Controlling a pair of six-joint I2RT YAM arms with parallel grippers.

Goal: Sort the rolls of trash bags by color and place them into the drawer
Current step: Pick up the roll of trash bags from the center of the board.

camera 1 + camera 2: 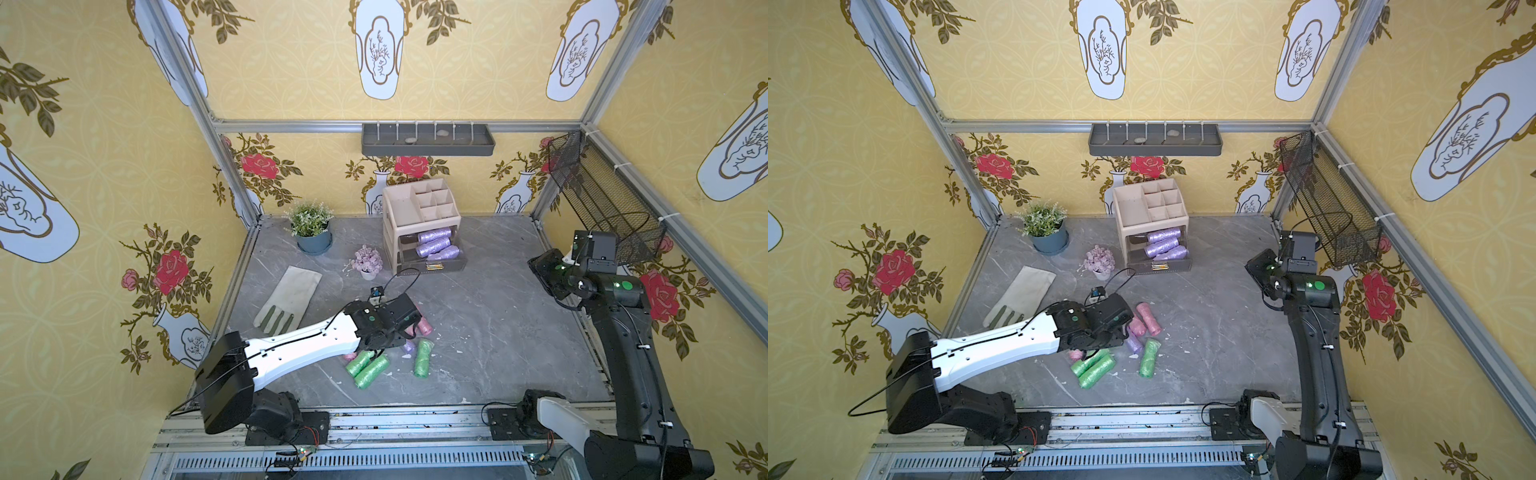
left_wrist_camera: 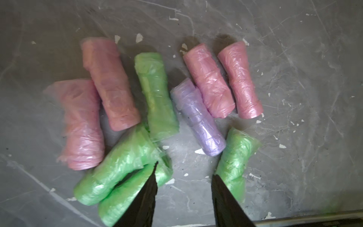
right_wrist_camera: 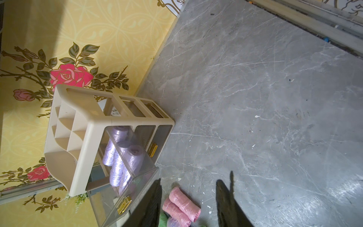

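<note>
Left gripper hangs open over the pile on the surface, nothing between its jaws. Three purple rolls lie in the open drawer. One more purple roll lies in the pile, against a pink roll. I judge it the next pick: straddle its middle crosswise, clear of the pink. Right gripper open, empty.

Top views: bright, even light, soft shadows on the worktop. Wide-angle stretch warps the wall print at picture edges. Left wrist view: dimmer, soft focus, pink rolls blurry. Right wrist view: glare patch on worktop, shadow bands on wall.
</note>
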